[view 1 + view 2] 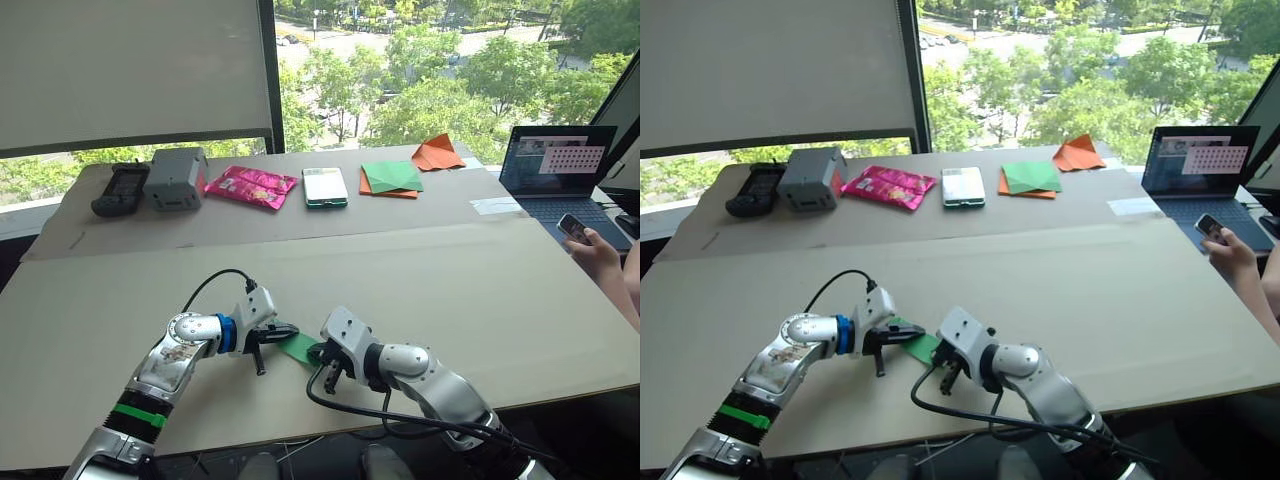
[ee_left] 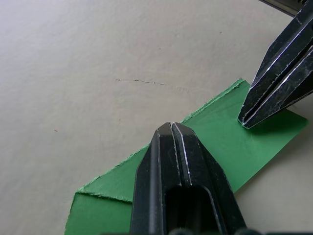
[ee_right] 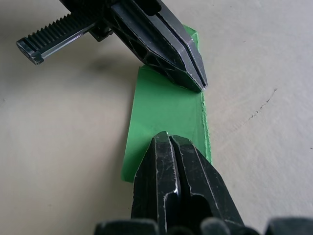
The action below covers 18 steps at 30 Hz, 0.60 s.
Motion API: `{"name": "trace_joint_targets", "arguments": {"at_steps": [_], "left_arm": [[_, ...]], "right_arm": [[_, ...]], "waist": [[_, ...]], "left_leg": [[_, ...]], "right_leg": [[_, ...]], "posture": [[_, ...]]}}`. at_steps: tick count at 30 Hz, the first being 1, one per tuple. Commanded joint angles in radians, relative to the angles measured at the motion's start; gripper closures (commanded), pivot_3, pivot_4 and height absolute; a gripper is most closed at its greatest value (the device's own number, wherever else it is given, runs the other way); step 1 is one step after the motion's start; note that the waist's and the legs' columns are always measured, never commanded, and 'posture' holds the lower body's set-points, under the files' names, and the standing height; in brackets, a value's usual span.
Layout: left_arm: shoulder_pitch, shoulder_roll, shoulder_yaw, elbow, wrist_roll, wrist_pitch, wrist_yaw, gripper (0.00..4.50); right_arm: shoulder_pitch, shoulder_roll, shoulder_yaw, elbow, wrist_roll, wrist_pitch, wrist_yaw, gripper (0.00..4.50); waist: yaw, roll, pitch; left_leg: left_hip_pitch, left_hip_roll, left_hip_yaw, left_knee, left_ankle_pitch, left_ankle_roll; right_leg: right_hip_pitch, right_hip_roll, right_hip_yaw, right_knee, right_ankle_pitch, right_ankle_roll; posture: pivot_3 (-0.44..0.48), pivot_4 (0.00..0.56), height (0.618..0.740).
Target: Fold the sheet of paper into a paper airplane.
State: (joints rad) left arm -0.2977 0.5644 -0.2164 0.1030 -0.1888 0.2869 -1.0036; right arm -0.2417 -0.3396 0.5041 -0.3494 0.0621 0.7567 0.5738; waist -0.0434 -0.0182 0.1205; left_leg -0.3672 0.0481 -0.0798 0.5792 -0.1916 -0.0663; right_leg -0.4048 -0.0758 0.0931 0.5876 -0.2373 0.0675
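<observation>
The sheet of paper [image 1: 299, 347] is bright green and folded into a narrow flat strip with layered edges. It lies on the beige table [image 1: 450, 290] near the front edge. My left gripper [image 1: 287, 330] is shut, with its tip resting on one end of the strip. From the other side, my right gripper [image 1: 319, 353] is also shut, tip down on the other end. In the left wrist view the left gripper [image 2: 171, 125] sits over the paper [image 2: 230, 142], and the right gripper [image 2: 244, 121] touches its far part. The right wrist view shows the same paper [image 3: 161, 105] between both tips.
Along the back of the table lie a black device [image 1: 120, 188], a grey box [image 1: 176, 177], a pink packet [image 1: 251, 186], a white box, a darker green square on orange paper [image 1: 392, 177] and an orange pointed shape [image 1: 437, 153]. A laptop [image 1: 556, 165] and a person's hand [image 1: 595, 250] are at the right.
</observation>
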Motion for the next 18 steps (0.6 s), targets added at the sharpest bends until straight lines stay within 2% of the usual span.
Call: {"name": "trace_joint_targets", "arguments": {"at_steps": [1, 18], "left_arm": [[0.024, 0.031, 0.011, 0.062, 0.030, 0.034, 0.017, 4.50], [0.008, -0.004, 0.040, 0.158, 0.029, 0.036, 0.060, 4.50]], "right_arm": [[0.023, -0.031, 0.008, 0.028, -0.012, 0.062, -0.002, 4.47], [0.027, -0.045, 0.034, -0.010, -0.007, 0.090, 0.002, 4.47]], "waist": [[0.001, 0.000, 0.000], [0.000, 0.000, -0.003]], "left_leg": [[0.000, 0.000, 0.000, 0.000, 0.000, 0.000], [0.000, 0.000, 0.000, 0.000, 0.000, 0.000]], "right_leg": [[0.000, 0.000, 0.000, 0.000, 0.000, 0.000], [0.000, 0.000, -0.001, 0.000, 0.000, 0.000]], "posture": [[0.000, 0.150, 0.732], [0.000, 0.150, 0.732]]}}
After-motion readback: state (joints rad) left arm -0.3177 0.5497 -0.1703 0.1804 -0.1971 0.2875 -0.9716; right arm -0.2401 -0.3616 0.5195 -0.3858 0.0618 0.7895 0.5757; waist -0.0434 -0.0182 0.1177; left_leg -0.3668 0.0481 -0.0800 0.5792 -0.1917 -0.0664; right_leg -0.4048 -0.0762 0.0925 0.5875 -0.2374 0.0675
